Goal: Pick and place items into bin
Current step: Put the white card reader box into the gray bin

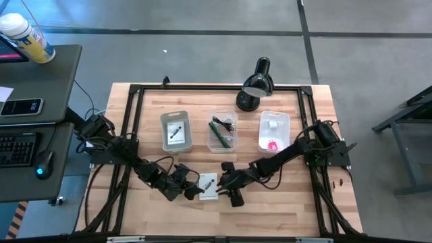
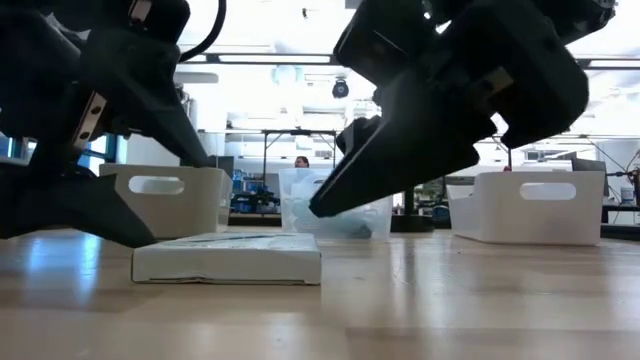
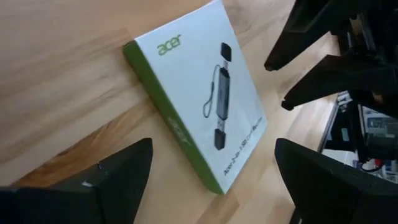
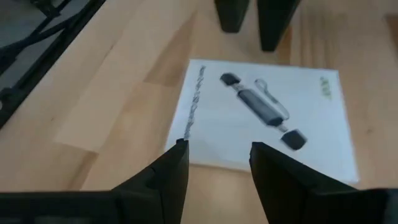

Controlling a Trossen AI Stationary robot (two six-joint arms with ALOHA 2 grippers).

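One white boxed card lies flat on the desk, at six o'clock from the three bins. The left pincer flanks it at nine o'clock, wide apart and empty; the right pincer at three o'clock, partly open, grips nothing. Pickup seems underway; next, one pincer must straddle an edge and close.

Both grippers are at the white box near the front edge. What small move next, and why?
Probably ease the right gripper down over the near edge of the white box before closing. Its fingers stand apart just above that edge, and the box lies flat on the table, unheld. The left gripper is open on the box's other side and could wait there.
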